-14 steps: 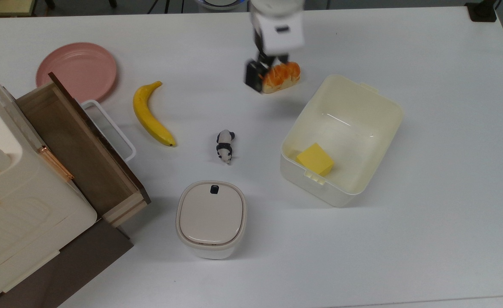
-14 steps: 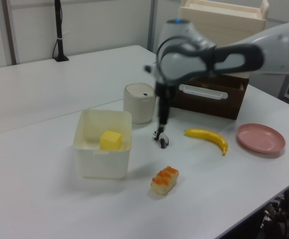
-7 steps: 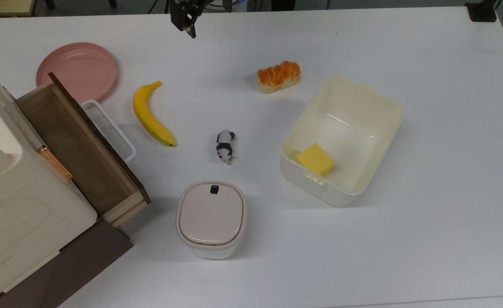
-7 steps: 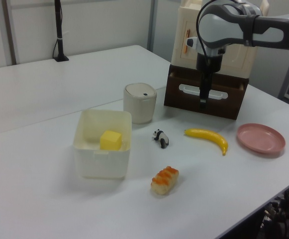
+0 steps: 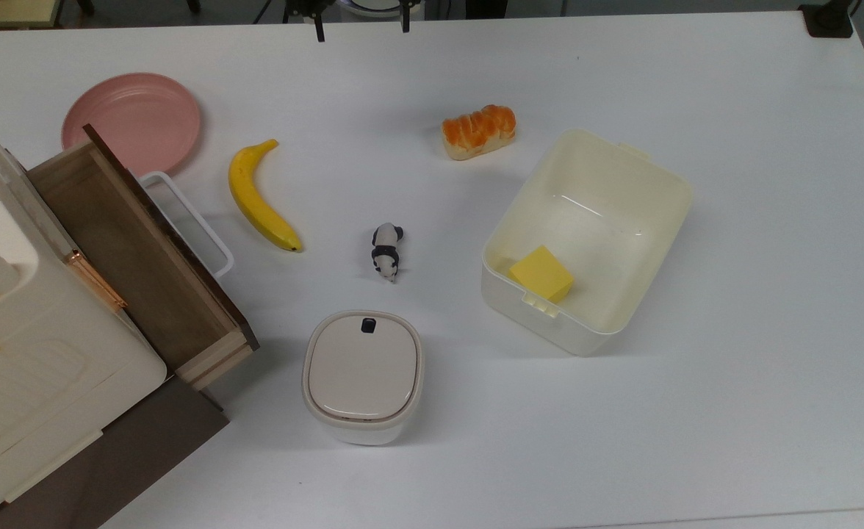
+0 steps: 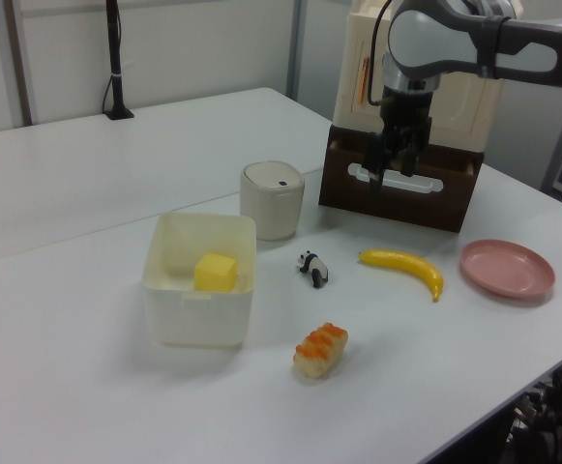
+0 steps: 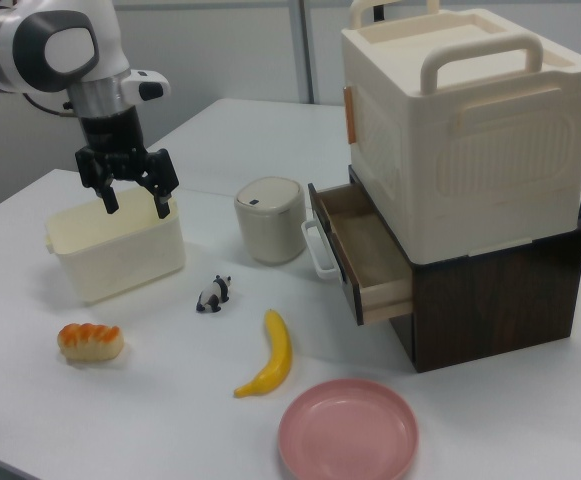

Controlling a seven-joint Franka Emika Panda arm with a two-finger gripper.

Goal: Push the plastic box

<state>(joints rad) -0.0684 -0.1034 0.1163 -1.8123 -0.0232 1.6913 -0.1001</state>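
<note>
Right view: gripper (image 7: 131,206) upper left of frame, jaws wide apart, holding nothing, raised above table. Plastic box (image 7: 116,248) lower, yellow block (image 5: 541,273) inside.

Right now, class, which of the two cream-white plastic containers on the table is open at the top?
The large rectangular cream-white plastic tub is open, with a yellow block inside. The smaller rounded-square white container is shut under its beige lid.

The large cream-white plastic box (image 5: 599,192) has smooth, slightly glossy walls that catch reflections inside. It rests on a matt white worktop (image 5: 762,220). Beside the big cream plastic cabinet (image 7: 470,130), the open brown wooden drawer (image 5: 127,250) shows grain and a dull finish.
</note>
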